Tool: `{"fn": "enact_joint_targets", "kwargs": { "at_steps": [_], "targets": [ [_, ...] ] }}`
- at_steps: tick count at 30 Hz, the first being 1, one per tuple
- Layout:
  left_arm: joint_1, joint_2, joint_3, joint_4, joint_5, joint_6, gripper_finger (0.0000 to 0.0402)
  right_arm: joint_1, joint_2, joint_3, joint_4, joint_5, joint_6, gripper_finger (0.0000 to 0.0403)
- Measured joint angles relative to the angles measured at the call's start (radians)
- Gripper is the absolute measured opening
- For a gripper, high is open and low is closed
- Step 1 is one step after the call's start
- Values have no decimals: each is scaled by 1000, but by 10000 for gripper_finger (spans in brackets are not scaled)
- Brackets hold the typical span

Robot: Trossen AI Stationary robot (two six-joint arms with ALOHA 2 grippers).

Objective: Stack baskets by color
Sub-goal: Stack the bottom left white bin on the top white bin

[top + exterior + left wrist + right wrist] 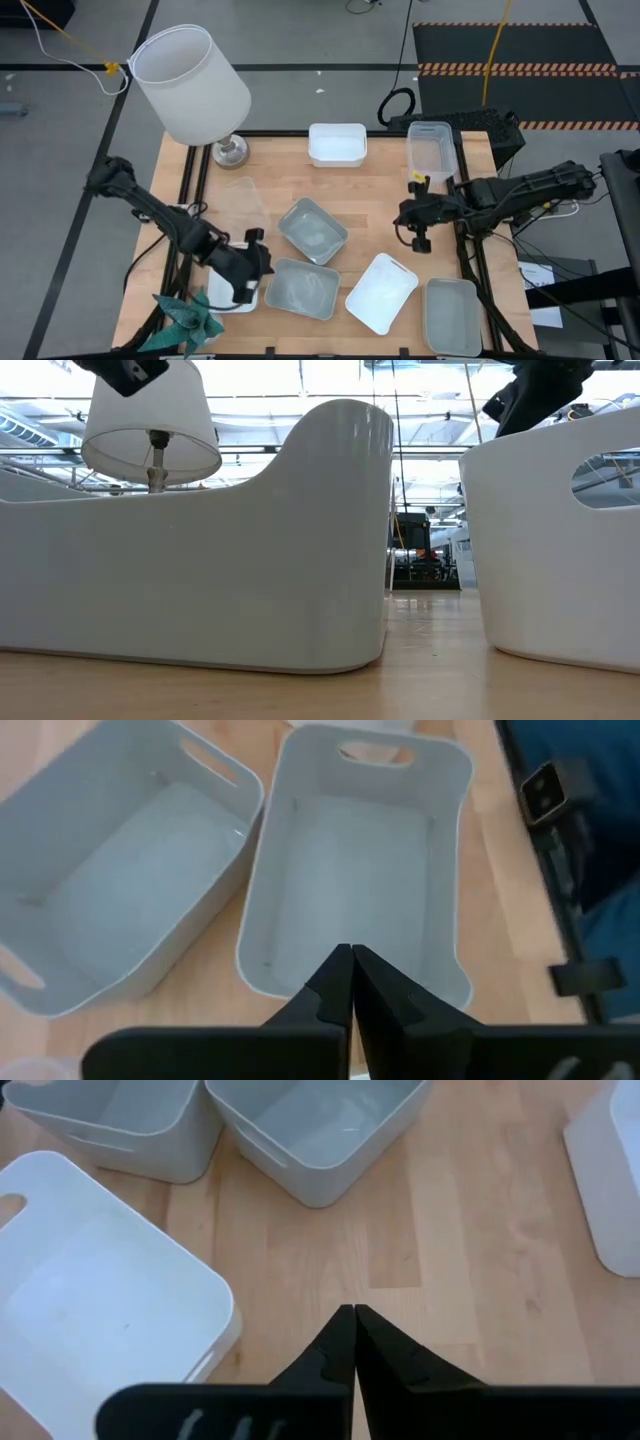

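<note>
Several baskets sit bottom-down on the wooden table. Two grey-green ones [312, 230] [302, 288] lie in the middle, a third [452, 315] at the near right. White baskets rest at the far centre [336, 143], the near centre [381, 292] and below my left arm [228, 292]. A clear one [432, 150] stands far right. My left gripper [352, 960] is shut and hangs over the near-left grey-green basket [350, 890], touching nothing. My right gripper [354, 1315] is shut above bare wood, between the white basket [90, 1300] and the table's right side.
A lamp with a big white shade [190, 85] stands at the far left corner. A teal plant stands at the near left corner. A faint clear basket [245, 205] sits left of centre. Bare wood [380, 200] shows in the middle right.
</note>
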Motion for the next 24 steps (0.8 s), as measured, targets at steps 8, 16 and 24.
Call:
{"fn": "enact_joint_targets", "kwargs": {
  "at_steps": [8, 16, 24],
  "targets": [
    [1, 63, 0, -50, -93, -40, 30, 27, 0, 0, -3, 1, 33, 0],
    [-41, 60, 0, -105, -38, -159, 85, 31, 0, 0, -18, 1, 33, 0],
    [-142, 65, 64, -111, -24, -257, 122, 31, 0, 0, -17, 1, 37, 0]
  ]
}}
